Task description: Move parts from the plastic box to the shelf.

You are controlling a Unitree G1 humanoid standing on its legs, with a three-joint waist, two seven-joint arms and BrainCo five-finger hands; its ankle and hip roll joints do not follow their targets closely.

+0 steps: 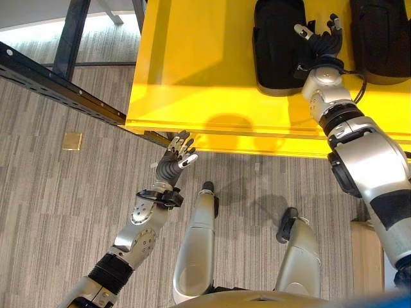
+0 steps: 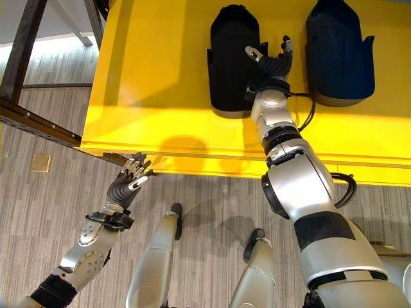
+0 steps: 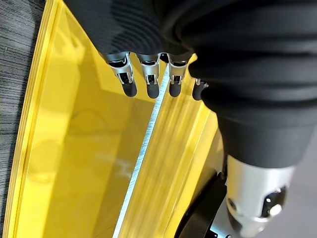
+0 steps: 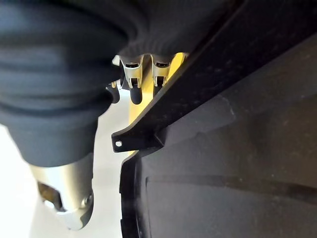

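Left eye view: a large yellow shelf with a smooth flat top and a stepped front rim fills the upper centre and right of the frame. Two black moulded plastic parts lie on it at the top edge: one black part (image 1: pixel 277 45) at upper centre, a second black part (image 1: pixel 384 38) at the upper right corner, the two apart from each other. A dark metal shelf rail (image 1: pixel 58 86) with a row of holes runs diagonally across the upper left, over grey striped carpet (image 1: pixel 51 205). A small tan square plate (image 1: pixel 72 140) lies on the carpet at centre left.

The right hand (image 1: pixel 319 40) is over the yellow shelf at upper right, between the two parts and just beside the right edge of the first. Its fingers are spread and relaxed, clamped on nothing. The right wrist view shows the fingertips (image 4: pixel 136 94) straight, next to a thin edge of the black part; whether they touch it cannot be told.

The left hand (image 1: pixel 175 160) sits at lower centre left, just below the front rim of the shelf, fingers extended and slightly apart, holding nothing. The left wrist view shows its fingertips (image 3: pixel 130 89) over the yellow rim.
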